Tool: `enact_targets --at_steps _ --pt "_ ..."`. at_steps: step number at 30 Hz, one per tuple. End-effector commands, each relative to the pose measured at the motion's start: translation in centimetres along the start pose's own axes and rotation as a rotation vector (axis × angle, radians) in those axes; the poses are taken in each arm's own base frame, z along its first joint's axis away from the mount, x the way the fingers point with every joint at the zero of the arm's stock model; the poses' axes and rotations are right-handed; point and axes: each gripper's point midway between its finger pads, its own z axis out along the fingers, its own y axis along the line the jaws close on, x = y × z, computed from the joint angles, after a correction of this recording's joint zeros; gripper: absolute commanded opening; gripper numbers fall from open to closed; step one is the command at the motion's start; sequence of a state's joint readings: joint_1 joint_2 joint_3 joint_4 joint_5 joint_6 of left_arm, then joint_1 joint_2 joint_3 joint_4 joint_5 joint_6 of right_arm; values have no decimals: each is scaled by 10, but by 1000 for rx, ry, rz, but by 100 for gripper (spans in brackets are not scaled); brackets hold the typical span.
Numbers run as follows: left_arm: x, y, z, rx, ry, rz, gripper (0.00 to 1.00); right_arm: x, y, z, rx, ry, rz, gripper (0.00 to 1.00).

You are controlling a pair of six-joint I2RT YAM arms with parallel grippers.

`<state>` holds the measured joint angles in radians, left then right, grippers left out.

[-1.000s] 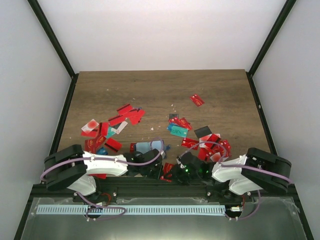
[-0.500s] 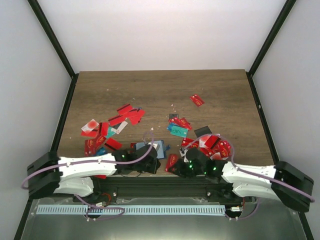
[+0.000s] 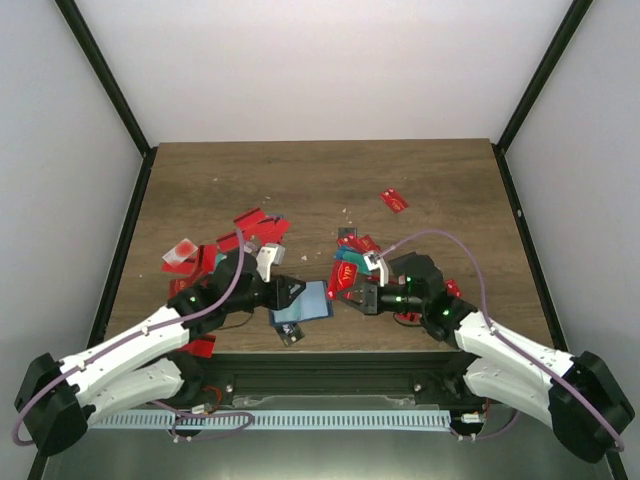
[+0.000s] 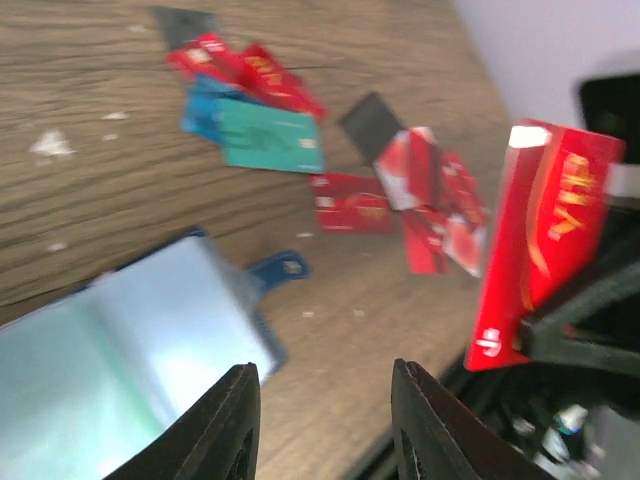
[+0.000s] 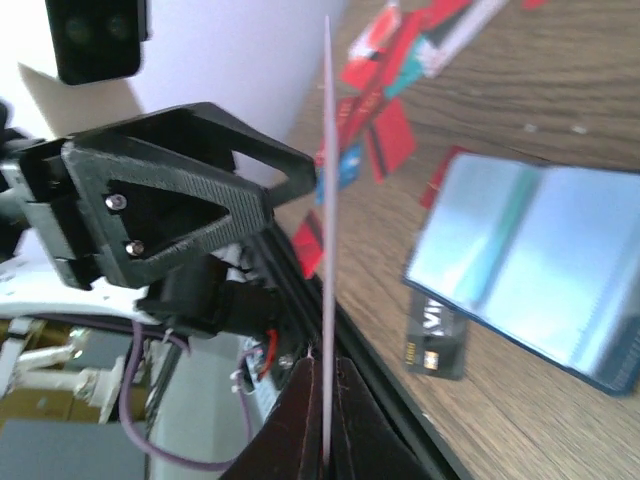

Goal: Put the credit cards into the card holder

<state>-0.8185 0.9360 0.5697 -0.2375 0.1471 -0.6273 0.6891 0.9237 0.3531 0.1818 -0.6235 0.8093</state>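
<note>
- 1 card holder (image 3: 305, 301) lies opened flat on the bench (image 3: 320, 180) near its front edge, pale-blue inside up, between the 2 end effectors.
- The credit cards (image 3: 255, 228) are mostly red and heaped in 2 loose patches, left and right; they overlap too much for a sure count.
- 1 lone red card (image 3: 394, 200) lies farther back, and 1 teal card (image 4: 270, 140) sits in the right patch.
- 1 dark card (image 5: 435, 345) pokes out at the holder's near edge.
- Left end effector (image 4: 325, 420): fingers parted, nothing between them, high over the holder's edge.
- Right end effector (image 5: 327, 390): pinched tight on 1 red credit card (image 4: 545, 240), held on end above the bench beside the holder.
</note>
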Motion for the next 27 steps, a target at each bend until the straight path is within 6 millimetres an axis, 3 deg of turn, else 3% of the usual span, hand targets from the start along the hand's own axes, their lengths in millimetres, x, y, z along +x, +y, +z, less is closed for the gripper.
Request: enact_targets --at_steps 1,6,13,27 --pt "-10 -65 -21 347 -16 137 40 -12 59 -11 -272 38 -200 1" --pt "-12 -95 -38 517 -33 177 44 -7 78 -14 -376 88 -247 1" --pt "-10 -107 -42 610 -25 183 42 -3 96 -22 -465 114 -302 1" --pt "-6 -118 -42 706 -5 163 6 0 97 -21 -483 150 -309 1"
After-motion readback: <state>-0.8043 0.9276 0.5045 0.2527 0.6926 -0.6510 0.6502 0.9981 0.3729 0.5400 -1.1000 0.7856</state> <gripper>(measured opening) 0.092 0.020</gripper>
